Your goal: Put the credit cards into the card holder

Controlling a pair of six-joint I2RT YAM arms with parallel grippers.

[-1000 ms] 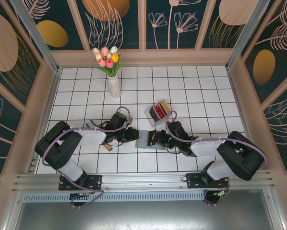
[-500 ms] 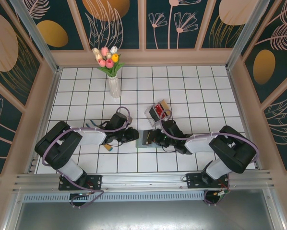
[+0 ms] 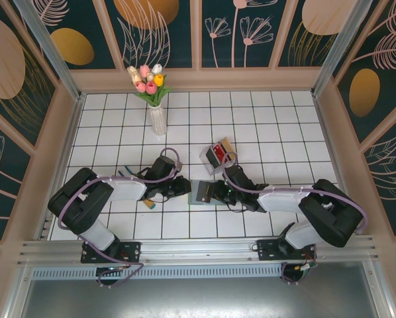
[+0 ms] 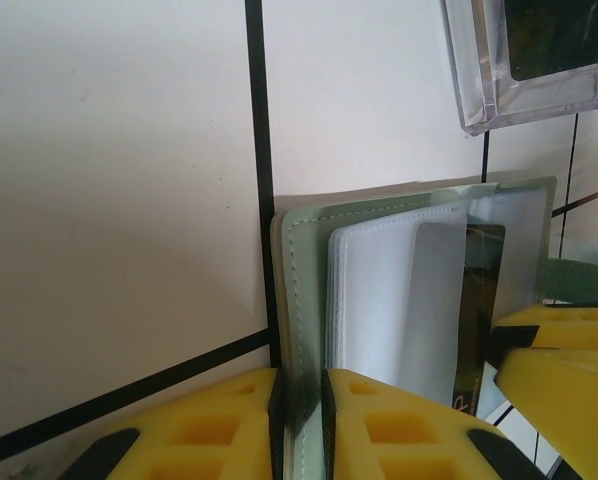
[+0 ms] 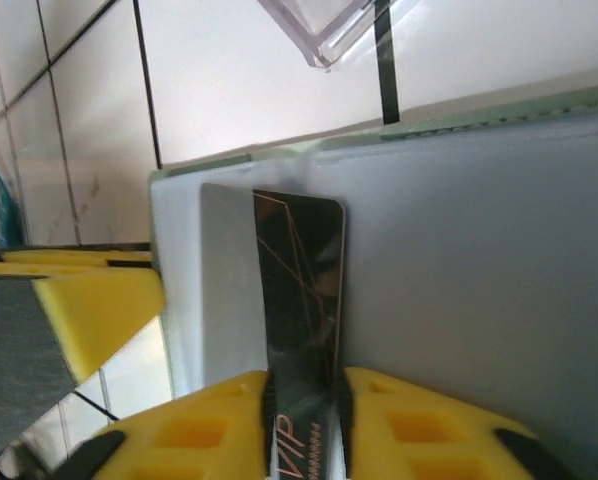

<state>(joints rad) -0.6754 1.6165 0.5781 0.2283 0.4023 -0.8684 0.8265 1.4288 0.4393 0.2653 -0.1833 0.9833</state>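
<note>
Left end effector (image 4: 299, 388) pinches the card holder (image 4: 304, 265) cover; dark card (image 5: 299, 290) points long edge first into its pocket, between right end effector (image 5: 304, 388) fingers, grip unclear.

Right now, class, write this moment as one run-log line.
left hand: clamped on card holder cover | right hand: astride dark VIP card | card state: partly in holder sleeve | step: insertion unfinished

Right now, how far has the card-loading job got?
Done: the card holder lies open, its cover edge clamped by the left gripper. In hand: a dark card sits between the fingers of the right gripper, partly under a frosted pocket; whether the jaws clamp it I cannot tell. Left: seating that card fully. The other pockets in view look empty, so more cards are likely to follow.
</note>
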